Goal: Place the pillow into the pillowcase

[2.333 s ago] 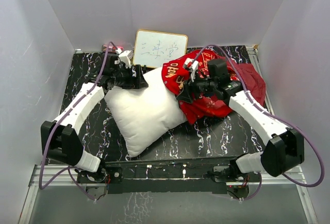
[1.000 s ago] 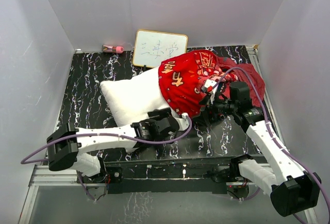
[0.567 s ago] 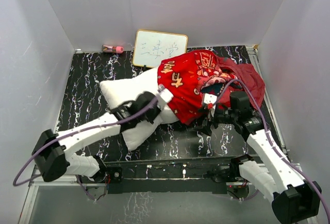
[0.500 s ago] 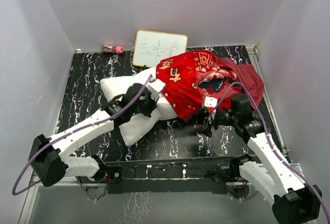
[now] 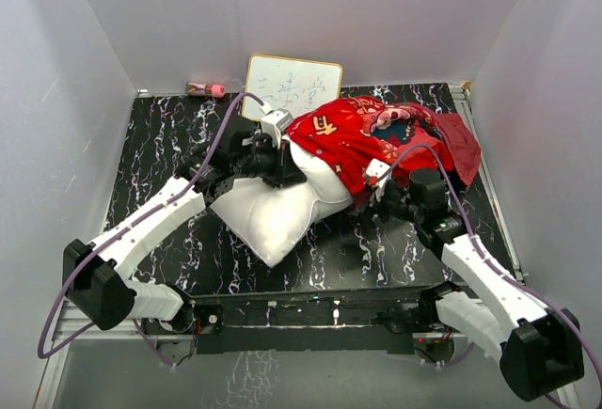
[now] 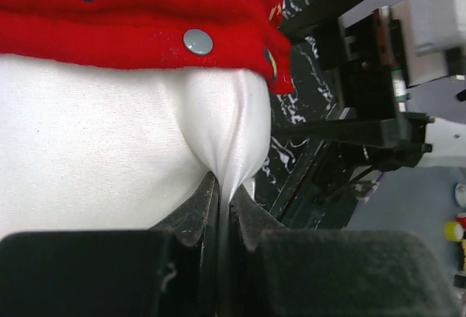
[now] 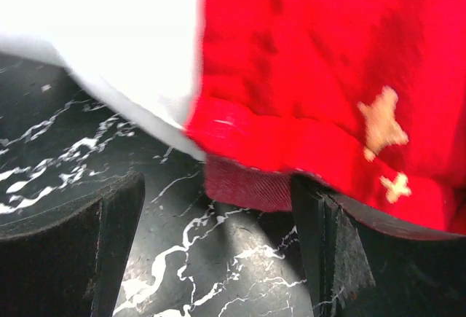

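The left arm stretches from its base at the near left corner diagonally across the desk (image 5: 160,146), its wrist bent down over the middle. The left hand (image 6: 218,189) is pinched tight on a fold of the pillow (image 5: 273,216), and the white cloth puckers up between its two dark fingers (image 6: 186,218) just below the red hem. The right arm reaches in from the near right corner with its forearm low over the desk. The right hand (image 7: 218,208) stands wide, one finger on each side of the pillowcase (image 5: 376,132) hem, which hangs above the desk between them and is not clamped.

The pillow lies slantwise in the middle of the desk. Its near left corner is bare, and its far right end is tucked under the red cloth, which bunches toward the far right of the desk. In the left wrist view the hem crosses the pillow just above the pinch, with a grey snap button (image 6: 198,41) on it.

A whiteboard (image 5: 292,89) leans against the back wall, just behind the left wrist. A small pink object (image 5: 205,88) lies at the far edge, left of the board.

Counted: two arms, one pillow, one pillowcase, one whiteboard, one pink object, one snap in view.
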{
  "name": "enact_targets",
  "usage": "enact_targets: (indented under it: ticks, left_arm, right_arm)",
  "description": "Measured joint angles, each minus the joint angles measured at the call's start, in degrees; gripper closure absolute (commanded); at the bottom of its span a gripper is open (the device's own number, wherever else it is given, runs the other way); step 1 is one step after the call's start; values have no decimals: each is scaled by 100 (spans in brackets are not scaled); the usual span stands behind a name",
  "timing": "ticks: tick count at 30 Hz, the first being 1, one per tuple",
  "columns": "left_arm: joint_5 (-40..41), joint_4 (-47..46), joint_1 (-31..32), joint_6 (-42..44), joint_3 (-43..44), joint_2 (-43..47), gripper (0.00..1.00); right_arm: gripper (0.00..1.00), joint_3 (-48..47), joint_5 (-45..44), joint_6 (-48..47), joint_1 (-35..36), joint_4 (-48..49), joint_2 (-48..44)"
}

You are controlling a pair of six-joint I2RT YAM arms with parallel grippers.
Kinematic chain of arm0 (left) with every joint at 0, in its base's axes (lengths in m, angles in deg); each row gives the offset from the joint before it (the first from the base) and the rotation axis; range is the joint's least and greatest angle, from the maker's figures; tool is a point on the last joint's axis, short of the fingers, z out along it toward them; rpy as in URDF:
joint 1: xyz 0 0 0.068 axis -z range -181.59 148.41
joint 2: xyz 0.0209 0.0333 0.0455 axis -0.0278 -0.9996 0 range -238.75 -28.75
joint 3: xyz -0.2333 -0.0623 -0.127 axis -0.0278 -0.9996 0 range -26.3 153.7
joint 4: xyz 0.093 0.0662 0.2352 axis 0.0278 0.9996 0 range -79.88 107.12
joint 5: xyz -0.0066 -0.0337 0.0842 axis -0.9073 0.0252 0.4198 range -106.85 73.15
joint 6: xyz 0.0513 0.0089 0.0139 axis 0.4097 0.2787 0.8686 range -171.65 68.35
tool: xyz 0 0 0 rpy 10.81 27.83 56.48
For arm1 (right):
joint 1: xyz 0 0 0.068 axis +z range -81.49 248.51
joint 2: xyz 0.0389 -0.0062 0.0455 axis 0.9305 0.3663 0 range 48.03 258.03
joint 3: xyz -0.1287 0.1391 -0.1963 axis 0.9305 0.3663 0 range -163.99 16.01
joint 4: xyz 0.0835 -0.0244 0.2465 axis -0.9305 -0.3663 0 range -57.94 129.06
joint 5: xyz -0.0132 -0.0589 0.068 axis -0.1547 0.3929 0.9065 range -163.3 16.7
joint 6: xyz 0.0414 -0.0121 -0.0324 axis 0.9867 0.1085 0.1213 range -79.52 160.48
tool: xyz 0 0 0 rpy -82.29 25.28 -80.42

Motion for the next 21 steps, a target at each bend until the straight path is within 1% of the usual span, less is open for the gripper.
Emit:
enact_targets:
  ticks: [4, 6, 7, 8, 9, 10, 11, 12, 13, 14, 18, 21]
  left_arm:
    - [-378, -258, -247, -487, 28, -61, 100]
    - [-503, -400, -332, -697, 28, -63, 100]
    - [-549, -450, -337, -774, 28, -63, 100]
    - [-595, -505, -365, -855, 28, -63, 100]
    - [-627, -549, -372, -920, 28, -63, 100]
    - [-651, -579, -380, -975, 26, -63, 100]
    - [-673, -612, -393, -1025, 26, -63, 100]
    - [-695, -651, -413, -1078, 24, -63, 100]
    - [-715, -688, -431, -1123, 20, -63, 100]
    - [-739, -715, -461, -1165, 13, -63, 100]
    - [-857, -828, -616, -1335, -57, -63, 100]
    - [-1027, -1003, -820, -1565, -138, -52, 100]
  right_arm:
    - [28, 0, -798, 772, 24, 433, 494]
    - [31, -2, -1113, 1073, 24, 614, 769]
    - [36, -2, -1248, 1198, 24, 691, 898]
    - [43, -2, -1377, 1300, 24, 754, 1005]
    - [55, 0, -1482, 1379, 24, 820, 1080]
    - [68, 0, -1563, 1458, 24, 894, 1110]
    - [79, 0, -1631, 1513, 24, 979, 1113]
    - [86, 0, -1663, 1532, 24, 1051, 1110]
    - [90, -2, -1694, 1593, 26, 1139, 1110]
    - [92, -2, -1709, 1633, 28, 1176, 1110]
    - [92, -72, -1604, 1681, 28, 1071, 1014]
    - [92, -372, -1058, 1591, -17, 697, 772]
